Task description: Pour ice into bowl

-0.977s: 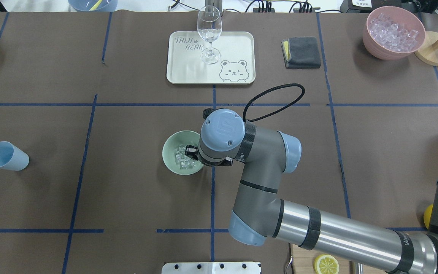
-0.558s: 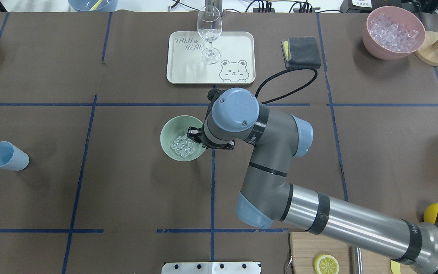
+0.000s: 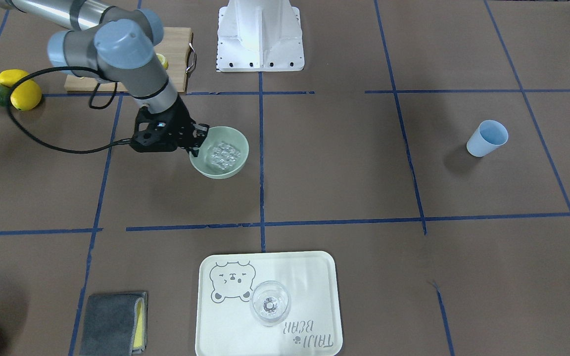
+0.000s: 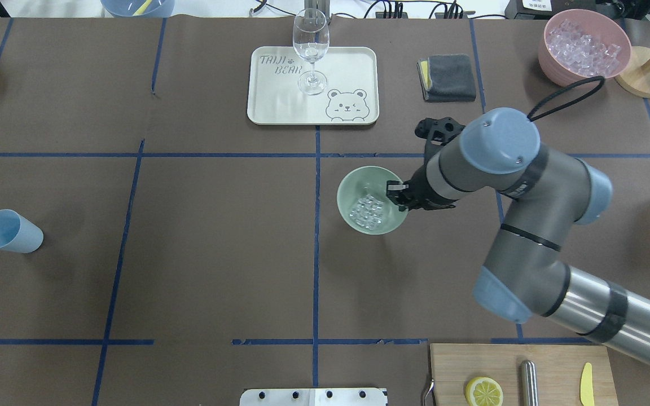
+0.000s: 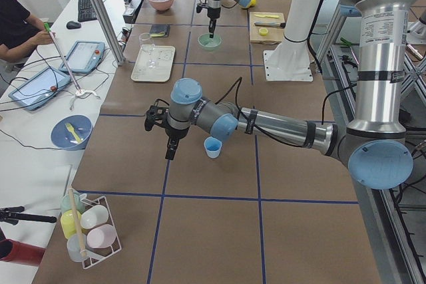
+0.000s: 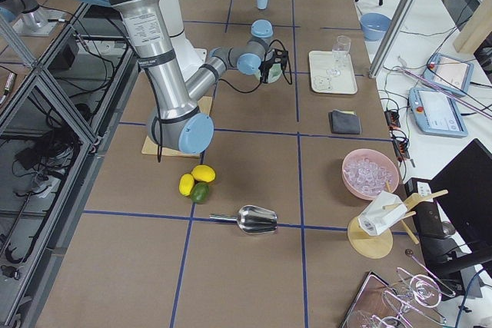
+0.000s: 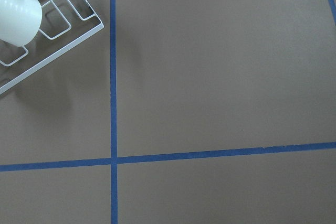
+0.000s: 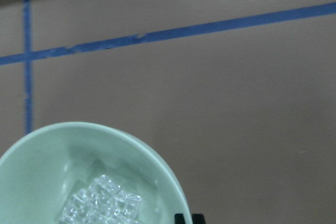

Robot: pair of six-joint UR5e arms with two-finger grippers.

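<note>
The pale green bowl (image 4: pixel 344 190) holds a small heap of clear ice (image 4: pixel 368 208) and hangs just right of the table's centre line. My right gripper (image 4: pixel 396 197) is shut on the bowl's right rim, as the front view confirms for the right gripper (image 3: pixel 199 138), bowl (image 3: pixel 236 136) and ice (image 3: pixel 223 154). In the right wrist view the bowl (image 8: pixel 47 148) and its ice (image 8: pixel 102 203) fill the lower left. My left gripper (image 5: pixel 169 145) hovers beside the blue cup (image 5: pixel 213 146); I cannot tell whether it is open or shut.
A pink bowl (image 4: pixel 552 63) of ice stands at the far right by a wooden stand (image 4: pixel 648 76). A tray (image 4: pixel 280 107) with a wine glass (image 4: pixel 310 45) and a grey cloth (image 4: pixel 447 77) lie beyond. Blue cup (image 4: pixel 9 231) far left; cutting board (image 4: pixel 455 361) near edge.
My right arm has carried the bowl with the ice to the right, from left of the centre tape line to right of it. The blue cup has not moved.
</note>
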